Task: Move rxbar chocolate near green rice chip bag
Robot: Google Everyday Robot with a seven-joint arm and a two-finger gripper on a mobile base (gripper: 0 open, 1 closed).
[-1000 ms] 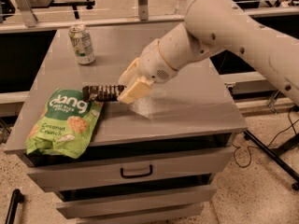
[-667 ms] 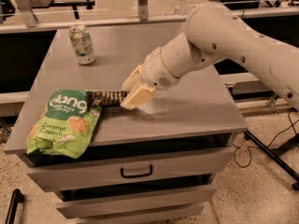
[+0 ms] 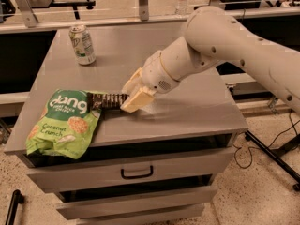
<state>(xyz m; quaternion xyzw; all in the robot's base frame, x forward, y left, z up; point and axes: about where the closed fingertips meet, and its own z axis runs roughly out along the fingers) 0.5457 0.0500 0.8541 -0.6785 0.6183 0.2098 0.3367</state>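
Hand point(image 3: 132, 99) opening on rxbar chocolate point(image 3: 106, 100), its far end touching green rice chip bag point(image 3: 60, 124).

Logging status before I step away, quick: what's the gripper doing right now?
Gripper: jaws opening around the right end of the rxbar chocolate, low over the cabinet top, beside the green rice chip bag.

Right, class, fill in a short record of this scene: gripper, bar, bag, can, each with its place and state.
gripper: low over the cabinet top, opening around one end of the rxbar chocolate
rxbar chocolate: level, other end at the green rice chip bag's upper right corner
green rice chip bag: flat, front left corner
drink can: upright, back left, apart
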